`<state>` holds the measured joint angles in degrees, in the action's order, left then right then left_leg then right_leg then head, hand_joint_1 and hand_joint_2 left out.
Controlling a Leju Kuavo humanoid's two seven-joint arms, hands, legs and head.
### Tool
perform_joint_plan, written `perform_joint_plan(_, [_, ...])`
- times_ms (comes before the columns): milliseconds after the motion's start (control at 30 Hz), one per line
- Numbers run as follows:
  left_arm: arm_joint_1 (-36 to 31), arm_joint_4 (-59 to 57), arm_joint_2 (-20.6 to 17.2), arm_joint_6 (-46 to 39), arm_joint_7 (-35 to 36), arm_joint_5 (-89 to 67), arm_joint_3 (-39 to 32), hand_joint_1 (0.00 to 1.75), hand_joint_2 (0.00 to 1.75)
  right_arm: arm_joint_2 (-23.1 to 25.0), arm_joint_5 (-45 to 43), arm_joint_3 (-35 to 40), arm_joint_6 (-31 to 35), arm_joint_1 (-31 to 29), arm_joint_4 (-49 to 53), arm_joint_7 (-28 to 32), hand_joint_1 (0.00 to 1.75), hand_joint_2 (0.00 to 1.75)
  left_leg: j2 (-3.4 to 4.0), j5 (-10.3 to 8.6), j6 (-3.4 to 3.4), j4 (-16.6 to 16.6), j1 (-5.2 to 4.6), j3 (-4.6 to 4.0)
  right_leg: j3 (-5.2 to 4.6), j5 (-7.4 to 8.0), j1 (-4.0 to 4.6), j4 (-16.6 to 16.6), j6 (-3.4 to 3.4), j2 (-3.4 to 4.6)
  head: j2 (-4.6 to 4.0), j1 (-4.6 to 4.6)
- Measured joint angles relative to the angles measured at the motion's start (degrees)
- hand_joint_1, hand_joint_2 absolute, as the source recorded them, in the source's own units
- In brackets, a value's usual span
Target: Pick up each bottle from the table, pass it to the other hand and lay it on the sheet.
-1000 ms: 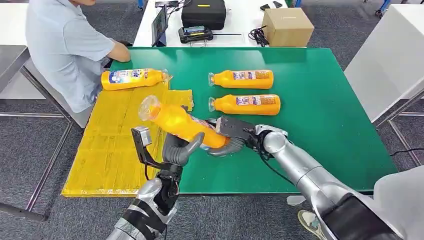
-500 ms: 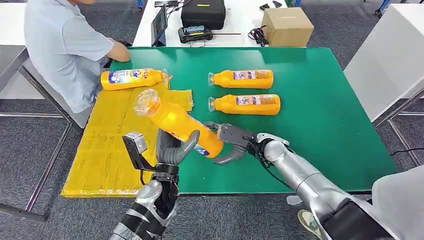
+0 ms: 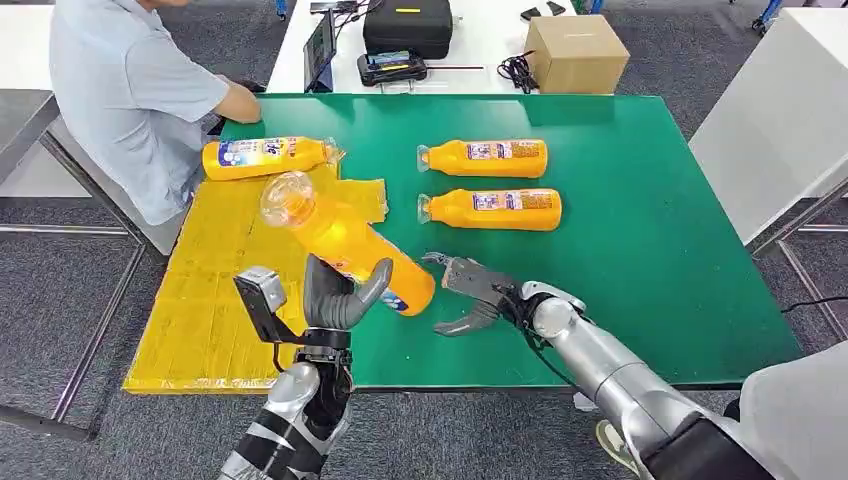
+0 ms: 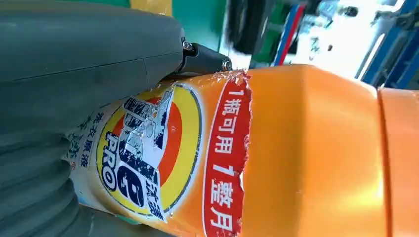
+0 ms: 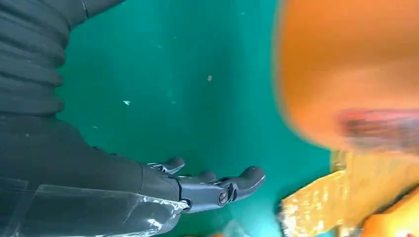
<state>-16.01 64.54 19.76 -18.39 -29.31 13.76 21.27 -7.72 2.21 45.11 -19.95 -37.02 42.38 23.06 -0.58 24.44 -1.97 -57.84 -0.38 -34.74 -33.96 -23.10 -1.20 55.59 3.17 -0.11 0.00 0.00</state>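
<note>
My left hand [image 3: 338, 296] grips an orange bottle [image 3: 345, 244] around its lower body and holds it tilted above the table's front left, its clear cap toward the yellow sheet [image 3: 215, 290]. In the left wrist view the bottle's torn label [image 4: 163, 153] lies against the grey thumb [image 4: 89, 44]. My right hand [image 3: 468, 292] hangs open just right of the bottle's base, its fingers spread and apart from it; the right wrist view shows those fingers [image 5: 217, 185] over green cloth beside the blurred bottle [image 5: 346, 74]. A second bottle [image 3: 265, 157] lies at the sheet's far edge. Two bottles [image 3: 485, 158] [image 3: 492, 208] lie on the green table [image 3: 650, 240].
A person in a light blue shirt [image 3: 130, 90] sits at the table's far left corner, an arm near the bottle on the sheet. Behind the table, a white desk carries a black case [image 3: 406, 27], a tablet [image 3: 320, 48] and a cardboard box [image 3: 575, 53]. A white cabinet [image 3: 785, 110] stands right.
My right hand has let go of the bottle's base, opened and drawn back to the right. My left hand now carries the bottle alone and has moved it left toward the sheet.
</note>
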Motion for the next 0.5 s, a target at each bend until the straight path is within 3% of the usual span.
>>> perform_joint_plan(100, [-0.3, -0.1, -0.9, -8.4, 1.5, -14.2, 0.4, 1.75, 1.75, -0.4, 0.9, -2.3, 0.6, 2.3, 0.3, 0.7, 0.00, 1.75, -0.02, 0.00, 0.00, 0.0, 0.00, -0.02, -0.01, 0.00, 0.00, 0.0, 0.00, -0.01, 0.00, 0.00])
perform_joint_plan(200, [-1.2, -2.2, -2.3, -18.2, 6.2, -40.5, 0.5, 1.75, 1.75, -0.9, 2.3, -4.7, 0.0, 3.6, 0.5, 2.1, 0.00, 1.75, 0.01, 0.00, 0.00, 0.0, -0.01, -0.03, -0.01, 0.00, 0.00, 0.0, 0.00, 0.01, 0.00, 0.00])
perform_joint_plan(300, [-2.4, -5.0, -3.2, -21.2, 12.6, -66.8, -1.1, 1.75, 1.75, -1.0, 2.9, -6.3, -1.0, 3.7, 0.4, 2.8, 0.00, 1.75, 0.05, 0.00, 0.00, 0.0, 0.00, 0.01, -0.01, 0.01, 0.00, 0.0, 0.00, 0.02, 0.00, 0.00])
perform_joint_plan(500, [-4.8, -11.0, -5.5, -21.2, 20.2, -79.1, -3.8, 1.75, 1.75, -1.1, 3.0, -8.3, -1.8, 4.2, 0.4, 3.3, 0.00, 1.75, 0.01, -0.02, 0.02, 0.0, 0.04, 0.04, 0.00, 0.01, 0.02, 0.0, -0.01, 0.01, 0.00, 0.00])
